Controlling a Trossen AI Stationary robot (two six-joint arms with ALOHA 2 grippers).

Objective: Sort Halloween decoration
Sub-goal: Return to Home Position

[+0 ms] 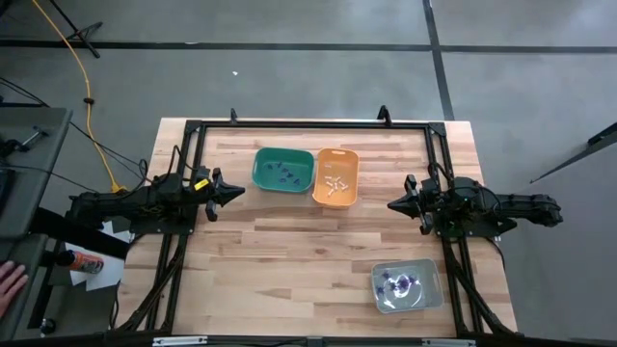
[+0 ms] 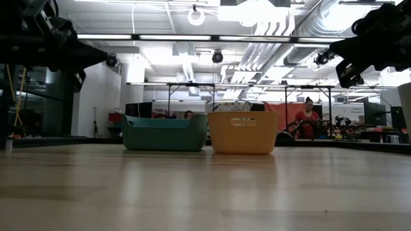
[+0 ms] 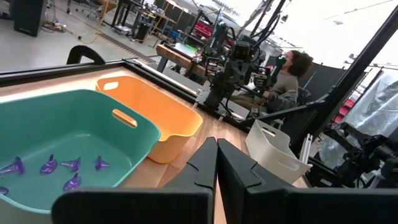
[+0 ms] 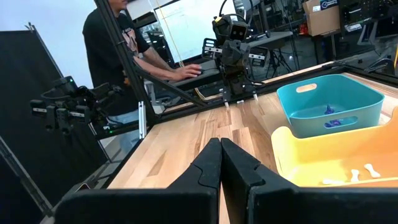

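Several purple Halloween decorations (image 3: 61, 167) lie on the floor of the green bin (image 1: 282, 170). Whitish ones (image 1: 336, 185) lie in the orange bin (image 1: 335, 176) beside it, and a few purple and whitish ones (image 1: 400, 283) lie in the grey bin (image 1: 406, 286) near the front right. My left gripper (image 1: 241, 190) hovers shut at the table's left side, level, pointing toward the green bin. My right gripper (image 1: 391, 204) hovers shut at the right side, level, pointing left. Neither holds anything.
A black frame (image 1: 308, 124) runs along the table's far edge and down both sides. Bare wood lies between the two grippers and across the front left (image 1: 280, 280). A person's hand (image 1: 10, 285) shows off the table at the far left. People sit in the room behind (image 2: 307, 119).
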